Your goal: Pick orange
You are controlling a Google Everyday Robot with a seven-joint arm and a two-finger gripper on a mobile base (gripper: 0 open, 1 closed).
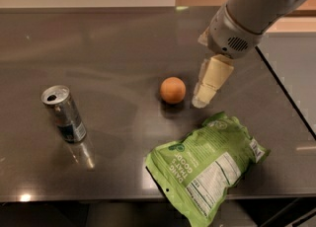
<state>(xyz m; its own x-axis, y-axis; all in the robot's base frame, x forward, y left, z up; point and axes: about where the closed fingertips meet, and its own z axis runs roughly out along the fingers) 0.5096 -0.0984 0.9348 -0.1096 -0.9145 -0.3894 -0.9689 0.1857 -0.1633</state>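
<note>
At the left of the dark table we see a drink can standing upright. Near the middle the orange sits alone on the surface. Just to its right hangs the gripper, tip pointing down; it is spread wide open. A green bag lies at the front right.

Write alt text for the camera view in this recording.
The robot's gripper hangs close beside an orange on a dark table, apparently not touching it. A drink can stands farther left, and a green bag lies near the front edge.
</note>
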